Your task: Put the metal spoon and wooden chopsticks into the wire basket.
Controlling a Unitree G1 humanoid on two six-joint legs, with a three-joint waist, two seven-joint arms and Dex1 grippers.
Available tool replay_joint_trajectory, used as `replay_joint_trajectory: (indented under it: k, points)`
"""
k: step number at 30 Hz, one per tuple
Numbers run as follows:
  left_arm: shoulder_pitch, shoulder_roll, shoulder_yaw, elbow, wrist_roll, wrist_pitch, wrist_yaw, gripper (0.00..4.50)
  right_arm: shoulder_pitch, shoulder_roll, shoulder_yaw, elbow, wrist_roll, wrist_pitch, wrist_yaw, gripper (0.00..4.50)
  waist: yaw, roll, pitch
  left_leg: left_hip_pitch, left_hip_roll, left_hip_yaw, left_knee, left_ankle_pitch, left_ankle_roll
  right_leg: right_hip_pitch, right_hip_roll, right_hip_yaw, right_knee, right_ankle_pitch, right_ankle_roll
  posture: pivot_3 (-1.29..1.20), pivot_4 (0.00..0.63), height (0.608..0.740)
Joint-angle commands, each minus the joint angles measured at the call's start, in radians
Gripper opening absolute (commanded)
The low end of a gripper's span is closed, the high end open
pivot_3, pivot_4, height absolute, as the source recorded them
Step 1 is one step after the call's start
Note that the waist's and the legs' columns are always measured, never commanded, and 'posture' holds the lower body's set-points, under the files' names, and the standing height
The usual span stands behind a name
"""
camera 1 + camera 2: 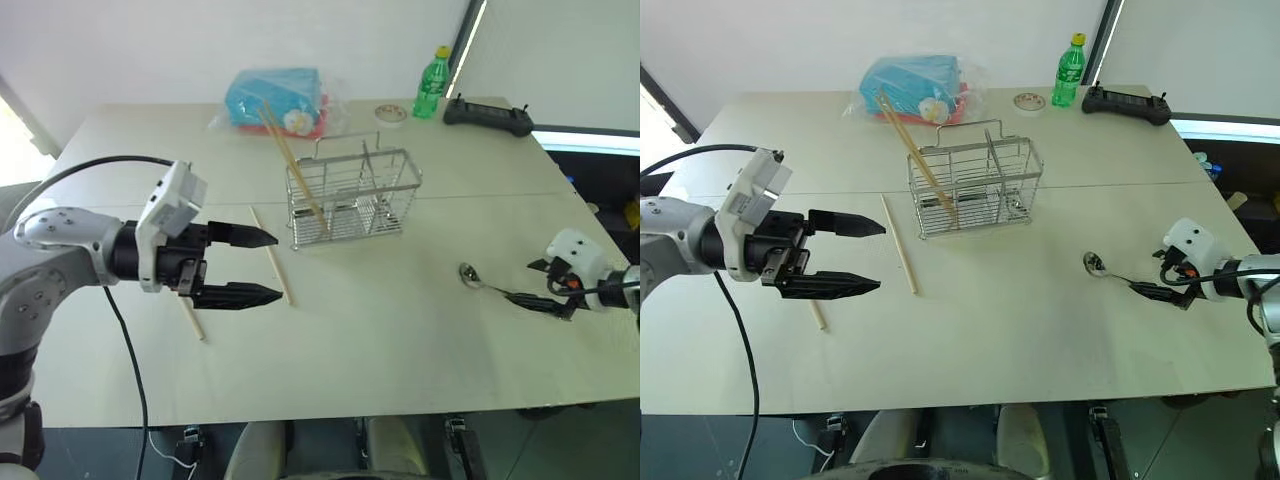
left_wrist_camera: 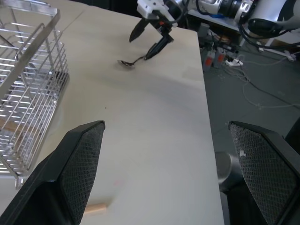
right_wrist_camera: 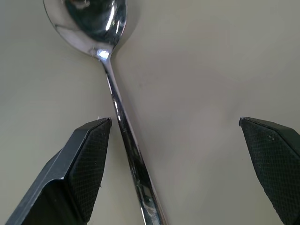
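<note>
The wire basket (image 1: 355, 195) stands mid-table with wooden chopsticks (image 1: 290, 160) leaning out of its left compartment. One more chopstick (image 1: 270, 255) lies flat left of the basket, and another (image 1: 192, 318) lies partly under my left gripper (image 1: 277, 266). That gripper hovers open and empty above the table, pointing right. The metal spoon (image 1: 470, 275) lies flat on the right, bowl towards the basket. My right gripper (image 3: 176, 121) is open low over it, and the spoon's handle (image 3: 123, 136) runs between the fingers, close to one finger (image 3: 89, 159).
At the back of the table are a blue packet in a plastic bag (image 1: 275, 100), a tape roll (image 1: 391, 113), a green bottle (image 1: 432, 82) and a black controller (image 1: 487, 117). The table's right edge (image 1: 610, 250) is close to my right gripper.
</note>
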Motion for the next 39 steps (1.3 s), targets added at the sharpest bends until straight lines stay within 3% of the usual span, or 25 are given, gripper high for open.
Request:
replay_joint_trajectory:
  k: [1,13,17,23,33,36,39]
  points:
    - [0.000,0.021,0.051,-0.029,-0.032,0.007,0.024,4.45,-0.057,0.019,0.022,0.078,-0.031,-0.043,0.000,4.50,-0.003,0.000,0.000,0.001,0.000,0.000,0.000,0.000,0.000,0.000,0.000,0.000,0.000,0.000,0.000,0.00,0.150,0.720]
    - [0.002,0.027,0.064,-0.029,-0.044,0.000,0.069,4.45,-0.064,0.106,0.033,0.005,-0.004,0.039,0.034,4.50,-0.004,-0.002,-0.001,0.005,0.007,0.001,0.001,0.000,0.000,0.002,0.010,0.003,0.001,0.003,-0.005,0.00,0.150,0.720]
    - [-0.005,0.025,0.059,-0.019,-0.033,-0.011,0.073,4.50,-0.028,0.108,0.024,-0.044,0.019,0.067,0.053,3.27,-0.003,-0.002,-0.001,0.006,0.010,0.001,0.000,0.000,0.000,0.002,0.013,0.003,0.001,0.004,-0.007,0.00,0.150,0.720]
    - [-0.019,0.014,0.049,-0.004,-0.021,-0.029,0.079,4.50,0.009,0.118,0.011,-0.108,0.056,0.138,0.050,0.08,-0.003,-0.004,-0.001,0.006,0.010,0.001,0.001,0.000,0.000,0.002,0.013,0.004,0.001,0.004,-0.007,0.00,0.150,0.720]
    - [-0.040,0.007,0.038,0.027,-0.004,-0.055,0.073,4.50,0.069,0.121,-0.012,-0.170,0.053,0.139,0.012,0.03,0.002,-0.005,-0.002,0.007,0.011,0.002,0.000,0.000,0.000,0.002,0.014,0.004,0.001,0.004,-0.008,0.00,0.150,0.720]
    - [-0.062,-0.011,0.026,0.051,0.014,-0.072,0.070,4.50,0.123,0.113,-0.068,-0.297,0.097,0.130,0.001,0.03,0.005,-0.005,-0.002,0.006,0.011,0.001,0.000,0.000,0.000,0.002,0.014,0.004,0.001,0.004,-0.008,0.00,0.150,0.720]
    - [-0.092,-0.033,0.022,0.081,0.025,-0.084,0.076,4.50,0.202,0.121,-0.155,-0.594,0.238,0.253,0.000,0.03,0.005,-0.002,-0.001,0.004,0.011,0.001,0.000,0.000,0.000,0.000,0.014,0.004,0.001,0.004,-0.007,0.00,0.150,0.720]
